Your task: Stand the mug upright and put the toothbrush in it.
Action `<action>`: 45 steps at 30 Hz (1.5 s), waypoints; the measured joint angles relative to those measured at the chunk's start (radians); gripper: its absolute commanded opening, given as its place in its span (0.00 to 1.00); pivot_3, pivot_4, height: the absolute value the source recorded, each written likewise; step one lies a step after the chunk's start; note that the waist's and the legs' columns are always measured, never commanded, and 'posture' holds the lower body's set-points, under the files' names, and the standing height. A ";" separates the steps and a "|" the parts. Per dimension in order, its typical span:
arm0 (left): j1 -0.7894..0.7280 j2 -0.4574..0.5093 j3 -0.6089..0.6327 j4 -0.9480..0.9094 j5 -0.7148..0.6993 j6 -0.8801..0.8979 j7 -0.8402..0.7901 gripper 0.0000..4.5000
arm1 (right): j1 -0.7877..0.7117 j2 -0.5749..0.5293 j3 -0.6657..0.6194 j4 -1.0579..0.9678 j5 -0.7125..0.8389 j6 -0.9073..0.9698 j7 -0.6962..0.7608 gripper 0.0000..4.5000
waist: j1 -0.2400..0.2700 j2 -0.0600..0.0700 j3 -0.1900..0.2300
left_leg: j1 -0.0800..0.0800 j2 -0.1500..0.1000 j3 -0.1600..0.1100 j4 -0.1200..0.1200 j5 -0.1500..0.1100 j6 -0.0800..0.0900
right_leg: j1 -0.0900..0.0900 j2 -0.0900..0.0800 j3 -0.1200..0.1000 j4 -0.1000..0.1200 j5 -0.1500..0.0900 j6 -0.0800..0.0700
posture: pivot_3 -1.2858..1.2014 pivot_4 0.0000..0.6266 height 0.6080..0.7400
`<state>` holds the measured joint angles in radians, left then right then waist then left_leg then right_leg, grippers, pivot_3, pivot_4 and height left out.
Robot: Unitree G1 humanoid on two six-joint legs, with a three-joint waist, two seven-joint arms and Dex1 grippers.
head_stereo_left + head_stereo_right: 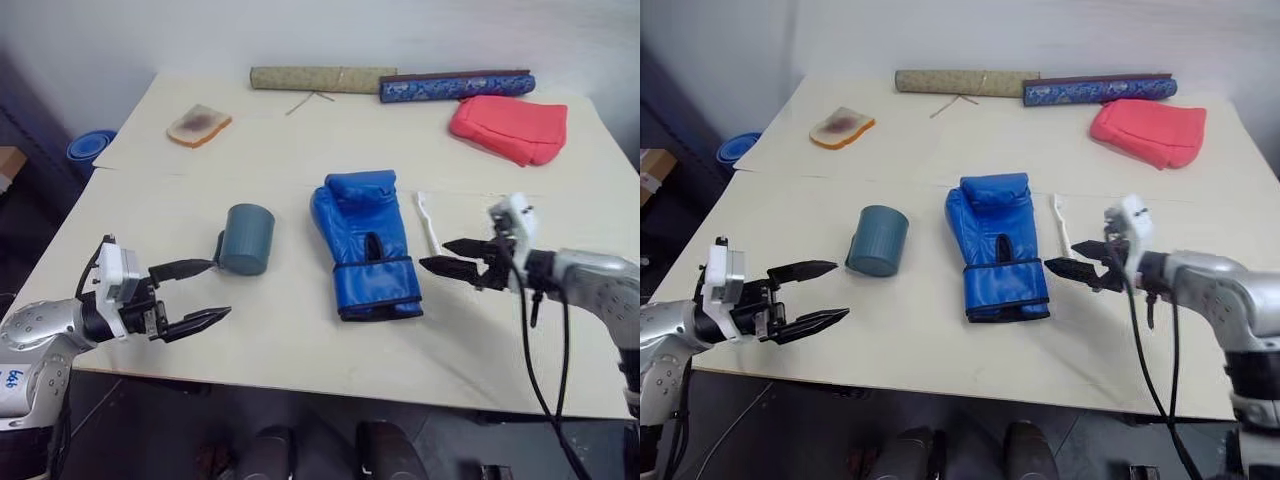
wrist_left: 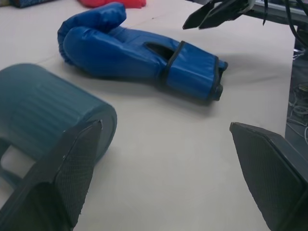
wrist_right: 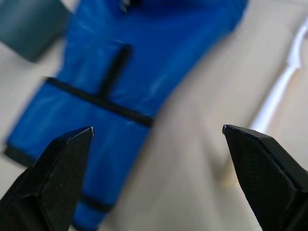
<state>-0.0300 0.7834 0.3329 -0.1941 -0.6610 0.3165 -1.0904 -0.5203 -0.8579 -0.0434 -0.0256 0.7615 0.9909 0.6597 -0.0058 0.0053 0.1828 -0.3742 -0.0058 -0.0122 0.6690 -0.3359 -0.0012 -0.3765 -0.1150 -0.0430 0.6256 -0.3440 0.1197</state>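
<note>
Neither part of the task is done yet, judging by how things lie. The mug (image 1: 247, 239) lies on its side on the table (image 1: 300, 330), at about 9 o'clock from the blue boxing glove (image 1: 365, 245) at the table's middle, with its handle on the side toward the left gripper. The toothbrush (image 1: 428, 222) lies flat on the table just beside the glove at 3 o'clock, well apart from the mug, with the glove between them. The left gripper (image 1: 200, 293) hovers at 7 o'clock from the mug, near it but not touching, jaws spread wide and holding nothing. The right gripper (image 1: 450, 256) hangs just at 5 o'clock from the toothbrush, jaws likewise spread and empty. All of the work remains: the mug has to be grasped and set on its base, then the toothbrush picked up, carried across the glove and dropped into the mug's mouth.
</note>
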 measured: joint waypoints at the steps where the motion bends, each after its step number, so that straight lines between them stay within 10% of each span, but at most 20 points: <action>1: 0.010 -0.001 0.002 -0.004 0.000 0.002 0.006 1.00 | -0.029 0.029 0.018 0.032 -0.019 0.020 -0.011 0.99 | 0.002 0.000 0.000 | -0.001 0.000 -0.001 0.000 0.000 0.000 | 0.000 0.000 -0.001 0.001 0.000 0.000 | 0.52 0.24 1.00; 10: 0.042 -0.020 0.003 -0.042 0.004 -0.003 0.037 1.00 | -0.188 0.202 0.064 0.139 -0.020 0.223 -0.006 0.96 | 0.005 0.000 0.000 | -0.002 -0.001 -0.001 0.000 0.000 0.001 | 0.001 0.001 -0.007 0.002 0.000 0.000 | 0.52 0.24 1.00; 24: 0.039 -0.040 -0.012 -0.044 0.036 -0.036 0.055 1.00 | -0.188 0.250 -0.036 0.187 -0.018 0.221 0.060 0.04 | 0.001 0.000 0.000 | -0.001 0.000 0.001 -0.001 0.001 0.001 | 0.000 0.002 -0.009 0.003 0.000 0.001 | 0.52 0.24 1.00; 31: 0.038 -0.057 -0.020 -0.044 0.041 -0.043 0.063 1.00 | -0.252 0.145 -0.399 0.191 0.197 0.371 0.030 0.03 | 0.007 0.001 0.001 | -0.002 -0.002 0.000 -0.001 0.001 0.001 | 0.001 0.001 -0.009 0.002 0.000 0.001 | 0.52 0.24 1.00; 37: 0.013 -0.065 -0.041 -0.027 0.044 -0.045 0.063 1.00 | -0.180 -0.228 -0.408 0.519 0.002 0.209 0.101 0.03 | 0.020 0.000 0.001 | -0.001 -0.003 0.005 -0.002 0.001 0.004 | 0.002 0.003 -0.008 0.001 0.001 0.001 | 0.52 0.24 1.00; 43: -0.034 -0.084 -0.078 -0.023 0.046 -0.046 0.063 1.00 | -0.157 -0.265 -0.300 0.977 -0.253 -0.092 0.124 0.03 | -0.005 0.003 0.002 | 0.004 -0.002 0.017 -0.004 0.002 0.006 | 0.000 0.002 -0.006 0.002 0.002 0.004 | 0.52 0.24 1.00; 45: -0.043 -0.084 -0.080 -0.023 0.047 -0.046 0.062 1.00 | -0.166 -0.265 -0.282 1.022 -0.288 -0.149 0.150 0.20 | -0.020 0.005 0.002 | 0.005 0.000 0.020 -0.004 0.003 0.005 | 0.000 0.003 -0.007 0.002 0.003 0.005 | 0.52 0.24 1.00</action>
<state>-0.0733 0.6995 0.2533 -0.2170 -0.6139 0.2702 -1.0282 -0.6867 -1.1230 -0.3254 0.9960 0.4733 0.8420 0.8093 -0.0257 0.0106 0.1845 -0.3691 -0.0063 0.0075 0.6650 -0.3333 0.0042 -0.3763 -0.1123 -0.0495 0.6280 -0.3414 0.1246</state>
